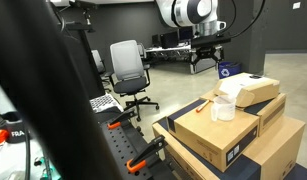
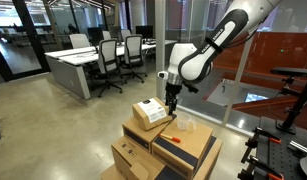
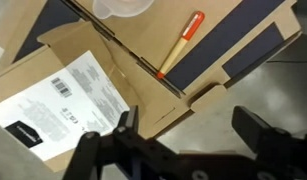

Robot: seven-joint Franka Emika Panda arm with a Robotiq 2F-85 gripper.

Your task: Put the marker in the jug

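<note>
The jaws are hanging wide open, holding nothing, over the brown cardboard box [image 3: 53, 45]. The thin orange-red marker [image 3: 188, 35] is lying ahead, centred between them, its long axis slanting away. The translucent whitish plastic jug [image 3: 123, 8] is sitting just beyond.

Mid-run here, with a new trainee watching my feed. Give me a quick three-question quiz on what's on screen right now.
1. True or false: the gripper is shut on the marker.
2. Multiple choice: the marker lies on A) the floor, B) a cardboard box, C) an office chair.
3. Short answer: is the marker inside the jug yet?
Key: 1 false, the jaws stand open and empty. 2 B. 3 No, it lies on the box near the jug.
</note>
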